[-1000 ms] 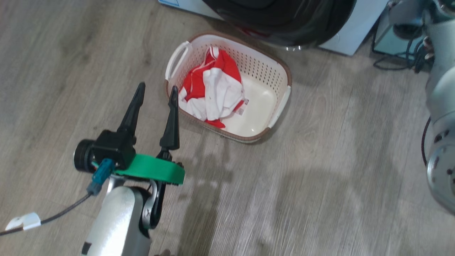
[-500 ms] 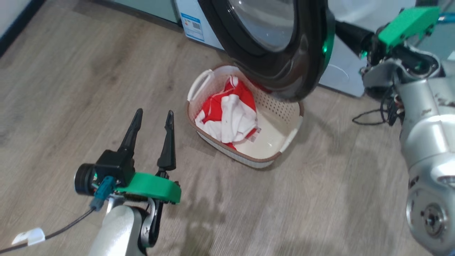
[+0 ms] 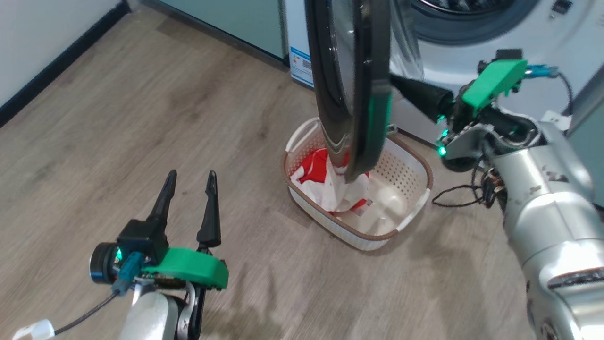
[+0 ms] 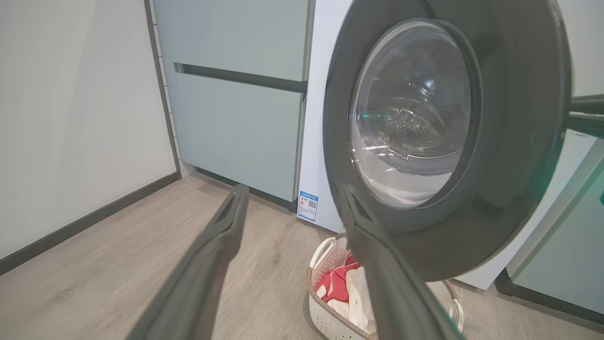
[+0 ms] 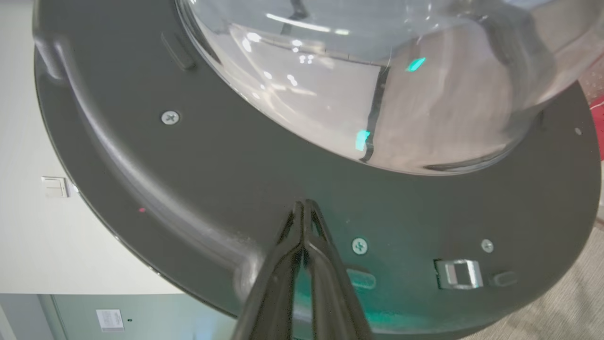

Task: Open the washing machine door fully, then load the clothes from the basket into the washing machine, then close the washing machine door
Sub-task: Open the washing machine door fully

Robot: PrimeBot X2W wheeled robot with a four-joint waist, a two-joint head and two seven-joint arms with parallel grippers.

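- Head view: we see the washing machine door (image 3: 351,94) swung out from the washing machine (image 3: 495,42) and standing nearly edge-on to the camera, its lower rim crossing the basket (image 3: 415,158) in the picture.
- The basket sits on the wooden floor (image 3: 141,118) just in front of the machine; the clothes (image 3: 314,174), red and white, lie bunched in its left half, and part of the bundle is hidden behind the door's rim.
- Right claw (image 5: 303,204): in the right wrist view we find both fingers pressed together, holding nothing, with their tips against the inner black rim of the door, just below the glass bowl and near a screw (image 5: 359,245).
- Left claw (image 3: 191,175): fingers spread apart and empty, hovering over the floor, well apart from the basket and to its left.
- Left wrist view: we look between the spread fingers at the door's outer face; pale green cabinets (image 4: 236,118) stand beside the machine, and a blue label sticker (image 4: 307,206) marks its lower corner.
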